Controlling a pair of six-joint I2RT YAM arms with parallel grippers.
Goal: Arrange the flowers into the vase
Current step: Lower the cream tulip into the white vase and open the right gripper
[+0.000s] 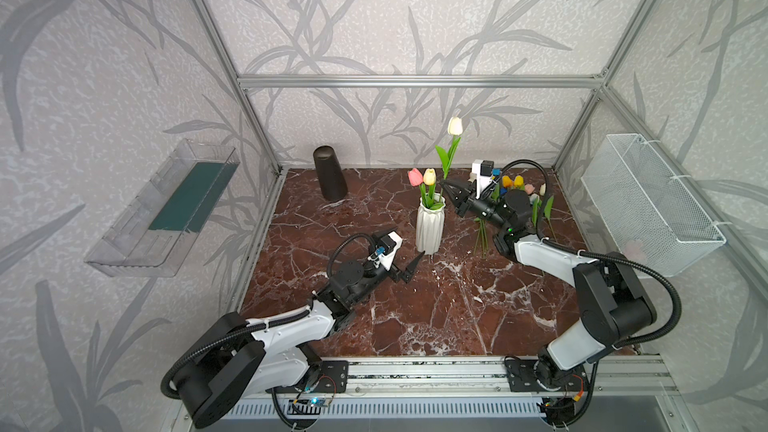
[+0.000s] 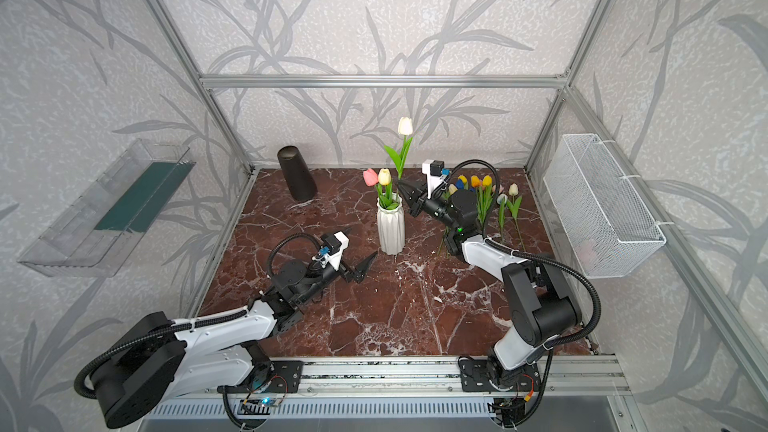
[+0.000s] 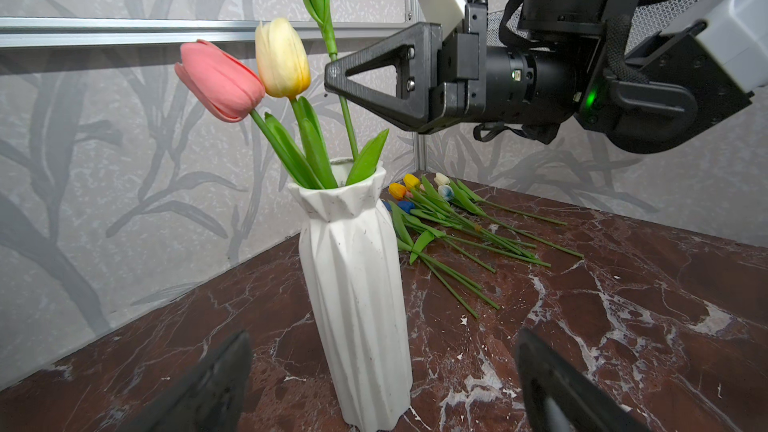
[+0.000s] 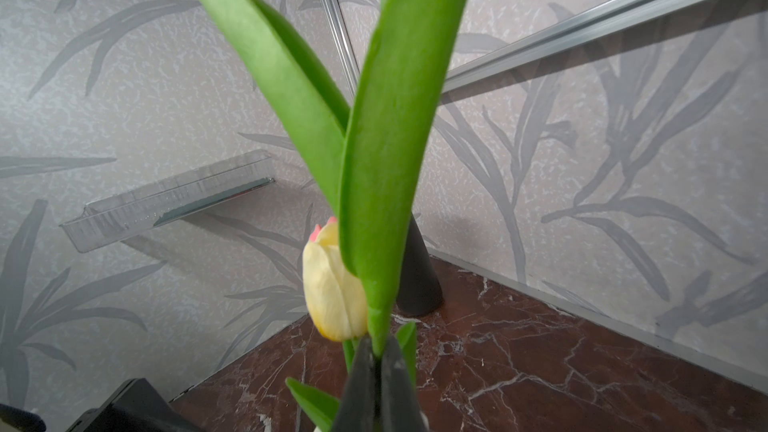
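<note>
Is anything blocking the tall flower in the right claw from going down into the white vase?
Nothing visible does. The right gripper pinches the stem of the white tulip above the vase, and the stem's lower end appears inside the mouth, beside the pink tulip and yellow tulip.

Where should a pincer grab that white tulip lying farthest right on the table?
Probably by the bare lower stem, from straight above, jaws across it. The white tulip lies flat, slightly apart from the others, so that thin, leafless stretch is free.
</note>
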